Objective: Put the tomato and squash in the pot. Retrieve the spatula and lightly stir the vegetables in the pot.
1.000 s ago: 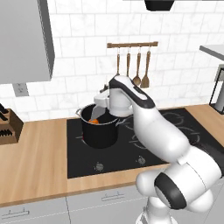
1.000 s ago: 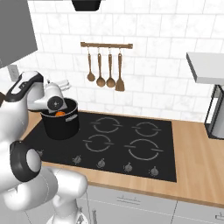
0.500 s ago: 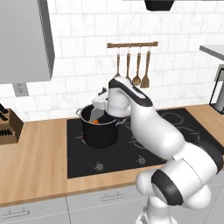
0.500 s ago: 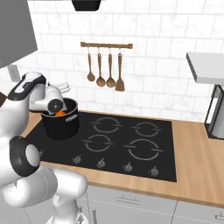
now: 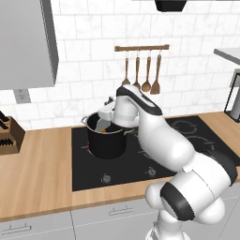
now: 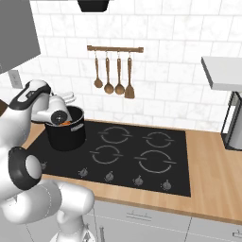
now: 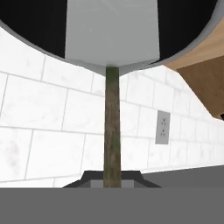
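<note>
The spatula (image 7: 112, 127) is held clenched in the gripper (image 7: 112, 183), its long axis running straight out from the jaws so that the grey blade dips into the pot (image 5: 107, 140), a relation made plain from the hand, while orange vegetables are seen from the base.

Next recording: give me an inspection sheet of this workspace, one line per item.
Surface: black hob set in a wooden counter.
Job's things: pot on the hob's left burner, something orange inside; spatula blade in the pot, handle running to the gripper.
Clutter: knife block at the counter's left end.
Gripper: gripper shut on the spatula handle.
Cables: nothing seen.
Surroundings: wooden utensils hanging on a rail, wall socket, white tiles.
</note>
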